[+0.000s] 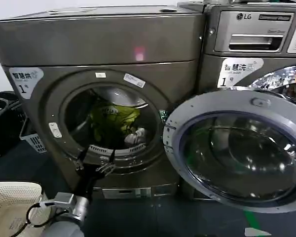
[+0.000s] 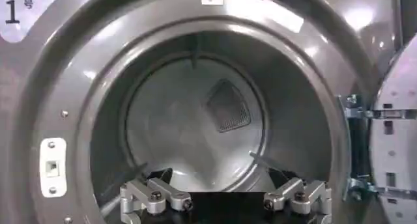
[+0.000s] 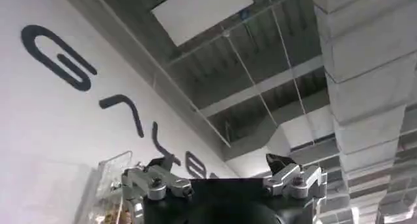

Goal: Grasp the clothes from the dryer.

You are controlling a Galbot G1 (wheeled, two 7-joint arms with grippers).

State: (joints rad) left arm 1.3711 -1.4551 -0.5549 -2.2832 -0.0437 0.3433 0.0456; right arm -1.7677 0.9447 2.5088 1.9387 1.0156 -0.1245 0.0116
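Note:
The dryer, a dark bronze-grey machine with a sticker numbered 1, has its round porthole open. Inside the drum lie the clothes: an olive yellow-green piece and, lower right of it, a smaller white-grey piece. My left gripper hovers at the porthole's lower rim, open and empty, short of the clothes. In the left wrist view the left gripper faces the bare steel drum with its fingers spread wide. My right gripper is open, holds nothing and points up at a ceiling and a lettered wall.
The dryer's round glass door hangs open to the right, reaching forward. An LG machine stands behind it. A white mesh basket sits at bottom left, with a dark basket and a pale one beside the dryer.

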